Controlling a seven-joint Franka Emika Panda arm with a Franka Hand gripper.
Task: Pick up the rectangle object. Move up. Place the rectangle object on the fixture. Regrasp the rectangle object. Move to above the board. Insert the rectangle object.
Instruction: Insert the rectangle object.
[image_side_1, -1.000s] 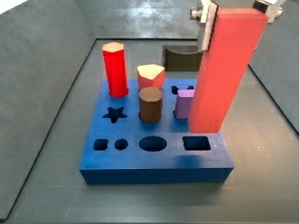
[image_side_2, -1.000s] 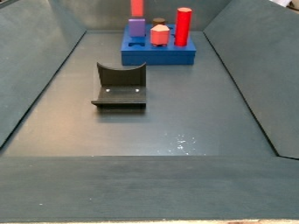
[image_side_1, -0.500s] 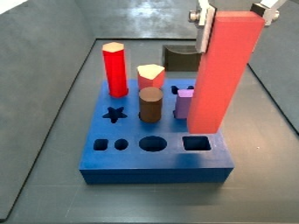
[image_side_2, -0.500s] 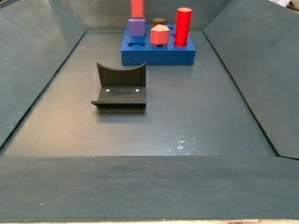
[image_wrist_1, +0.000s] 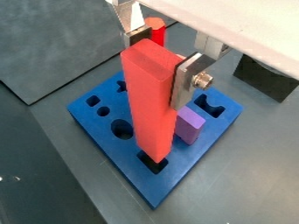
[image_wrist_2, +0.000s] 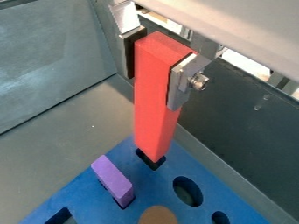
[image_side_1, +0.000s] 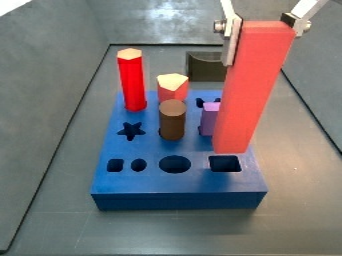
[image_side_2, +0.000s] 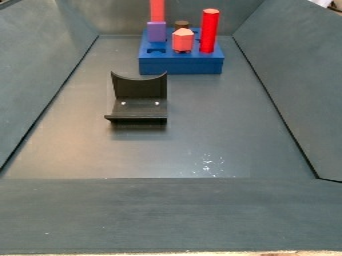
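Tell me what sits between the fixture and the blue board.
Nothing: in a side view, only bare dark floor separates the fixture from the board. The pincer is over the board, gripping the rectangle object upright.

I see red hex post (image_side_1: 131, 79) upright, far-left of slab. Brown cylinder (image_side_1: 173, 119) upright near centre, w/ orange-top peg (image_side_1: 173, 84) just behind. Purple oblong block (image_wrist_1: 191, 125) by me. Dark grey bin floor (image_side_2: 174, 150).
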